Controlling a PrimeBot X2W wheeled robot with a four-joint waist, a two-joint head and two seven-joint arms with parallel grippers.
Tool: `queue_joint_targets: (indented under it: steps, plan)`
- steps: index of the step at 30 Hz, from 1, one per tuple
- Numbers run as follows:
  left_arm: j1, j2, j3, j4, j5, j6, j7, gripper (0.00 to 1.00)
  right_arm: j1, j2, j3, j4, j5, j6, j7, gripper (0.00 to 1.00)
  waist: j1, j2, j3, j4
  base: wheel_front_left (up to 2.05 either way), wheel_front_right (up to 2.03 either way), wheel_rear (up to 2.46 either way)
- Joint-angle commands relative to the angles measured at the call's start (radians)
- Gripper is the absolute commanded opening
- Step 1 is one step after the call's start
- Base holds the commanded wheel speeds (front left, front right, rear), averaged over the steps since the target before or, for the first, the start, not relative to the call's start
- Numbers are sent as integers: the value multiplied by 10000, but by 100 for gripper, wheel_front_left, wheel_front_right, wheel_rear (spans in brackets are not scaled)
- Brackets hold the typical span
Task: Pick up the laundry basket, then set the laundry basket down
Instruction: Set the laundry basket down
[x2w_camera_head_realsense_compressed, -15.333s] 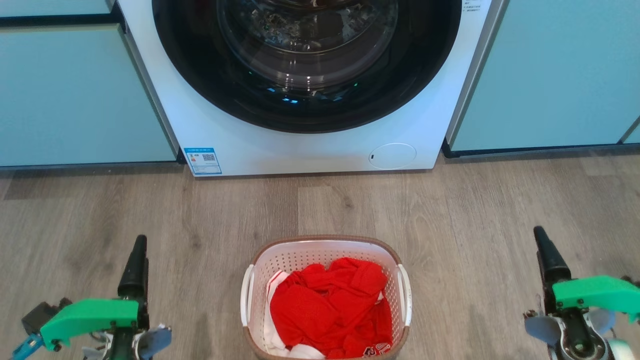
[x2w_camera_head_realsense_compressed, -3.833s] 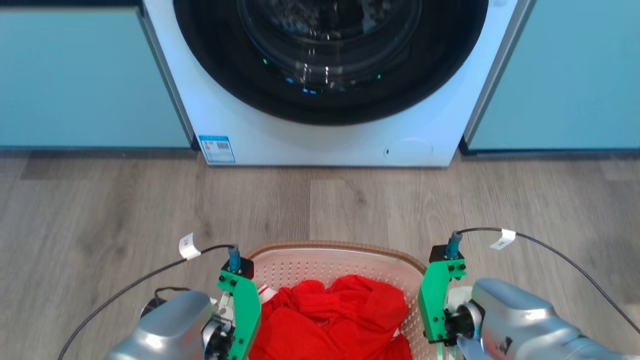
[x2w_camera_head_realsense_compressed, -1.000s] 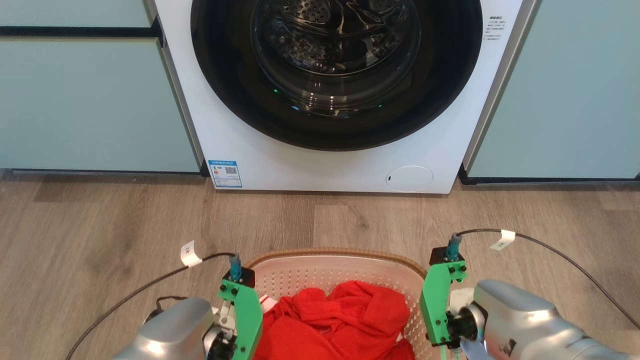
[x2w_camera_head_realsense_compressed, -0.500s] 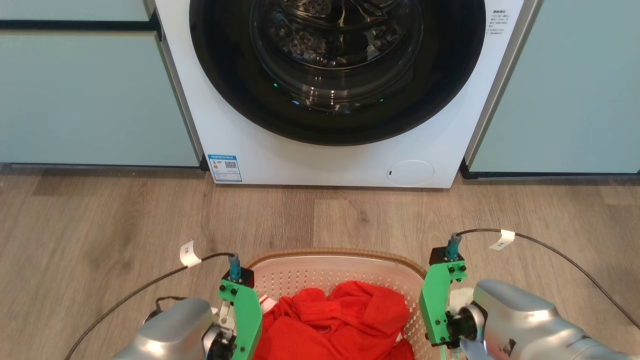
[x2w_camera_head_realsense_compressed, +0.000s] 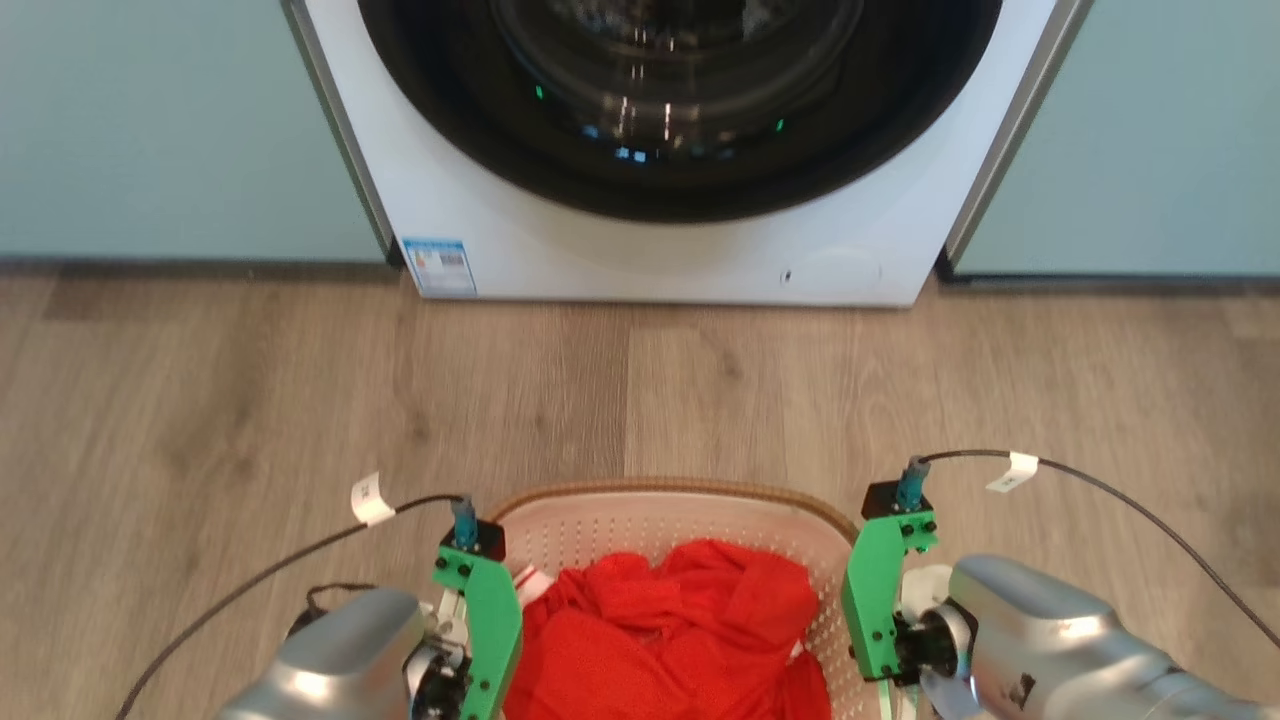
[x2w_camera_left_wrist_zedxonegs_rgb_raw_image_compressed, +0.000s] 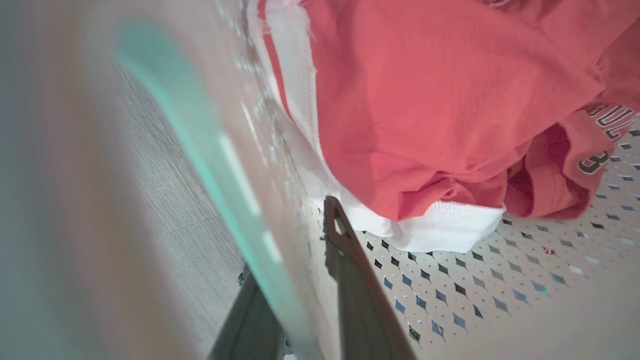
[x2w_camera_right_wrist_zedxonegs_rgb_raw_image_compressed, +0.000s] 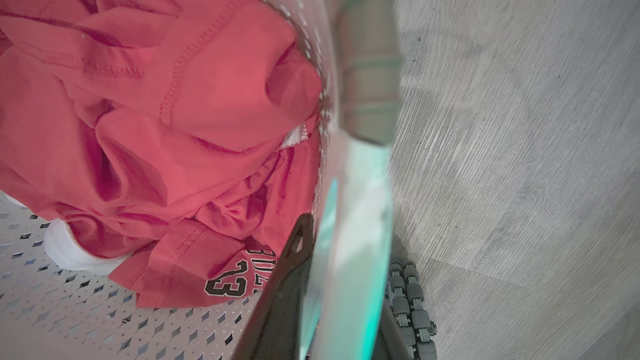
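Wood floor (x2w_camera_head_realsense_compressed: 200, 400) is open left, right and ahead, up to the base edge of the washer (x2w_camera_head_realsense_compressed: 640, 265) and the teal cabinets (x2w_camera_head_realsense_compressed: 150, 130) flanking it. The laundry basket (x2w_camera_head_realsense_compressed: 660, 492) is centred before the washer, well apart from its base, with a red shirt (x2w_camera_head_realsense_compressed: 660, 640) inside; can't tell if it touches the floor. Left gripper (x2w_camera_left_wrist_zedxonegs_rgb_raw_image_compressed: 290, 245) and right gripper (x2w_camera_right_wrist_zedxonegs_rgb_raw_image_compressed: 345, 270) are both narrow, each pinching a side wall with one finger inside and one outside. Vs 0.5 s ago: camera shifted, washer base higher in frame, more floor ahead of the rim, grip unchanged.

Silver forearms (x2w_camera_head_realsense_compressed: 340, 650), grn brackets (x2w_camera_head_realsense_compressed: 490, 610), dark fingers (x2w_camera_left_wrist_zedxonegs_rgb_raw_image_compressed: 360, 300), tagged cables (x2w_camera_head_realsense_compressed: 965, 454).
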Motion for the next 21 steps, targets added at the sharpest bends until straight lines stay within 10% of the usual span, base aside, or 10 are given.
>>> queue_joint_targets:
  steps: [1, 21]
  plan:
    - [-560, -237, -116, -349, 117, -408, -23, 0, -740, -97, -59, -225, -281, 62, -511, 0, 0, 0, 664, -15, 0, 0, 0]
    - [-2904, -795, -116, 1027, 689, -408, -2917, 0, -2633, 83, -179, 540, -678, 62, -3257, 0, 0, 0, 5306, -343, 0, 0, 0]
